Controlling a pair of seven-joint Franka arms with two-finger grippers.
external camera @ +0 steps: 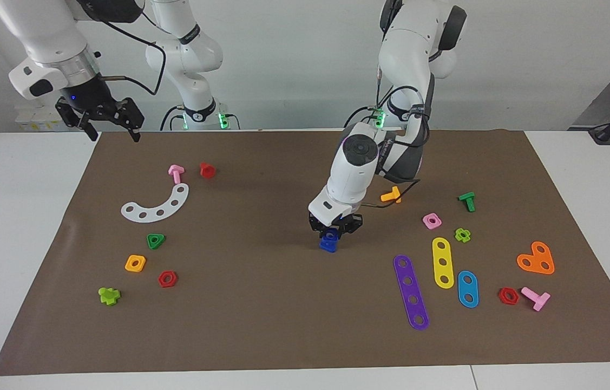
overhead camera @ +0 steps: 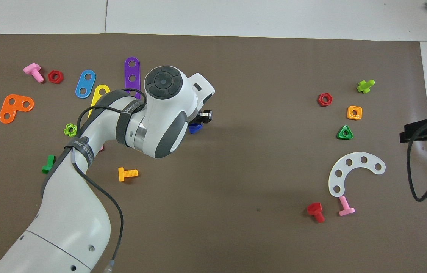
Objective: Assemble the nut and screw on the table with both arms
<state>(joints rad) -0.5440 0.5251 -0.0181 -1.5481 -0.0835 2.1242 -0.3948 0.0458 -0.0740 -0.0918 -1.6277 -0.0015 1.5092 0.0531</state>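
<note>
My left gripper (external camera: 332, 232) is down at the middle of the brown table (external camera: 261, 325), shut on the dark blue nut (external camera: 329, 234). The nut sits right on top of the dark blue screw (external camera: 328, 247), which stands on the sheet. In the overhead view the left arm's wrist covers most of this: only a bit of the blue screw (overhead camera: 195, 128) and the left gripper (overhead camera: 200, 122) show. My right gripper (external camera: 112, 131) hangs open and empty, raised over the table's edge at the right arm's end, where that arm waits; it also shows in the overhead view (overhead camera: 423, 131).
Toward the left arm's end lie an orange bolt (external camera: 392, 195), a pink square nut (external camera: 432, 220), purple (external camera: 411, 292), yellow (external camera: 443, 262) and blue (external camera: 467, 288) strips. Toward the right arm's end lie a white curved strip (external camera: 157, 206), a green triangular nut (external camera: 156, 240) and an orange square nut (external camera: 135, 263).
</note>
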